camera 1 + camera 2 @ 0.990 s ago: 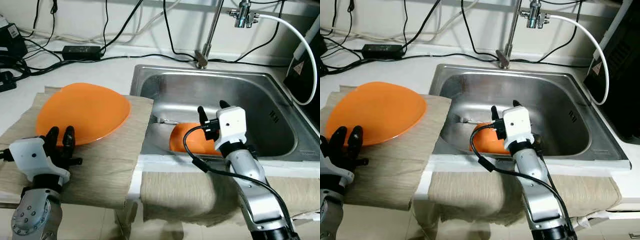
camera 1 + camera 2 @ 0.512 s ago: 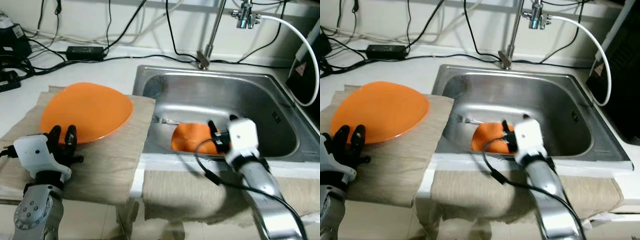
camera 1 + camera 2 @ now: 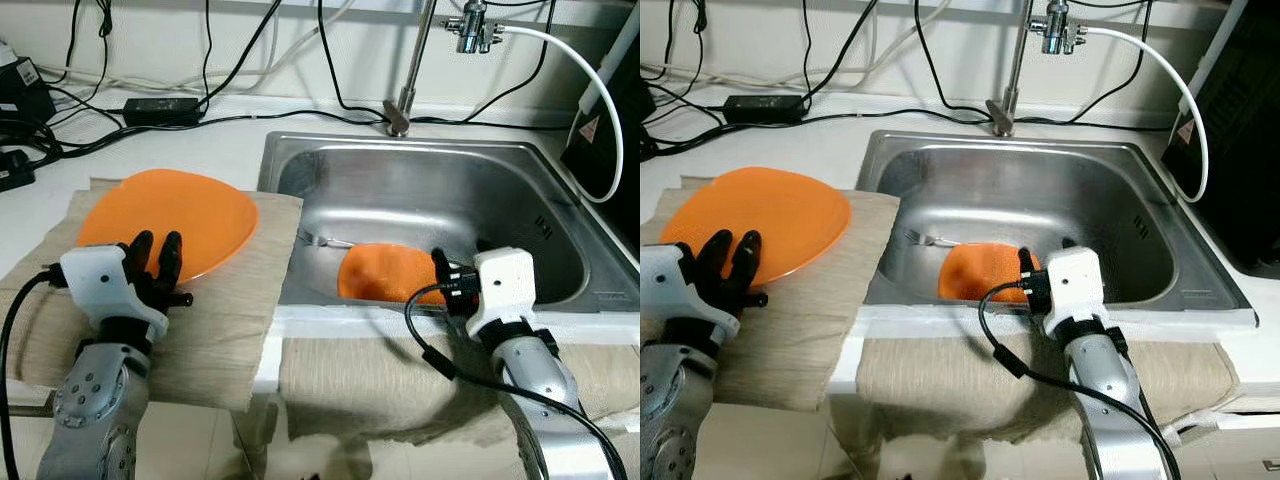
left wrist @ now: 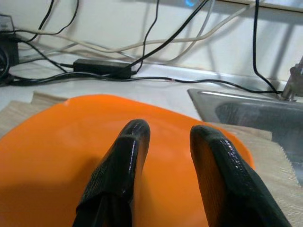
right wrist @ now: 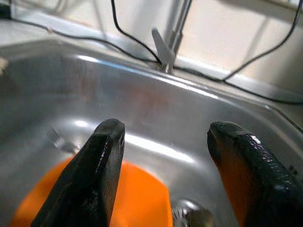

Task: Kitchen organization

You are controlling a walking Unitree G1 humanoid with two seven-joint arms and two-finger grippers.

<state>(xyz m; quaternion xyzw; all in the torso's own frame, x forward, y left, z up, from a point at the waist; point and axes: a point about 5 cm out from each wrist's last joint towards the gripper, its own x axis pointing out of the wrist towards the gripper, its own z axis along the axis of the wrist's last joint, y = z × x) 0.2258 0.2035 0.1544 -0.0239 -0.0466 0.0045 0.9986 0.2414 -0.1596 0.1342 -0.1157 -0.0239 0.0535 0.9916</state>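
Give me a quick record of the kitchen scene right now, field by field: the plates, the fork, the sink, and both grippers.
plate on counter: orange plate lying on a beige cloth left of the sink
plate in sink: second orange plate on the basin floor, near the front wall
fork: fork in the basin, just behind the sink plate
sink: steel sink, faucet at the back
left gripper: left gripper open, over the counter plate's near edge
right gripper: right gripper open, at the sink's front rim, aimed at the sink's back wall

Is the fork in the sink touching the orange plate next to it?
Cannot tell. In the left eye view the fork lies at the orange plate's rim on the sink floor, but no clear contact or gap shows.
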